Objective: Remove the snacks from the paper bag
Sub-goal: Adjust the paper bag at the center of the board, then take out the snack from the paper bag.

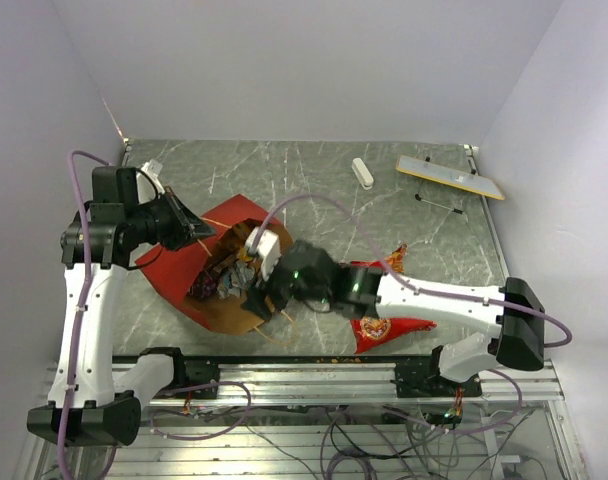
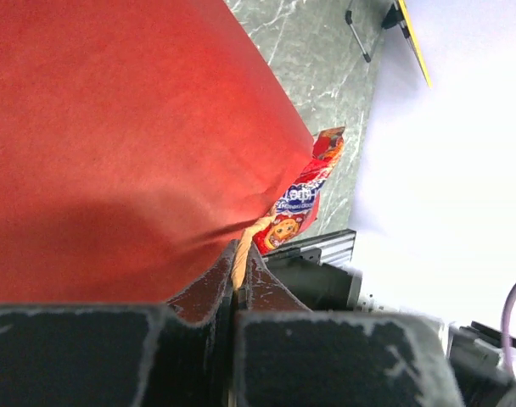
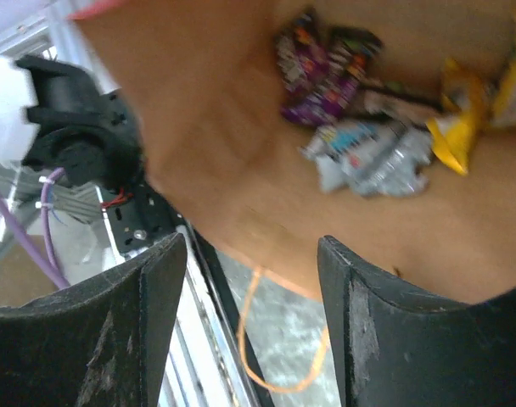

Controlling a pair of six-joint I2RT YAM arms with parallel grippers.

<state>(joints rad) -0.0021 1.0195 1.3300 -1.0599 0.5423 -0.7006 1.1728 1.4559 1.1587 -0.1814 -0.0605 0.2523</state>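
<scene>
The paper bag (image 1: pixel 189 265) lies on its side, red outside, brown mouth facing the front right. My left gripper (image 1: pixel 198 231) is shut on its tan twisted handle (image 2: pixel 241 248) at the top edge and holds the mouth up; the red bag wall (image 2: pixel 114 127) fills the left wrist view. My right gripper (image 1: pixel 261 294) is open and empty at the mouth's front lip (image 3: pixel 249 254). Purple (image 3: pixel 326 72), silver (image 3: pixel 368 157) and yellow (image 3: pixel 457 127) candy bars lie inside the bag (image 1: pixel 219 280). The red chip bag (image 1: pixel 379 328) lies on the table under my right arm and shows in the left wrist view (image 2: pixel 300 199).
A small white oblong block (image 1: pixel 361 172) and a long grey strip with a yellow edge (image 1: pixel 449 177) lie at the back right. A thin black rod (image 1: pixel 439 203) lies in front of the strip. The bag's other handle loop (image 3: pixel 266 356) hangs from the mouth's front lip.
</scene>
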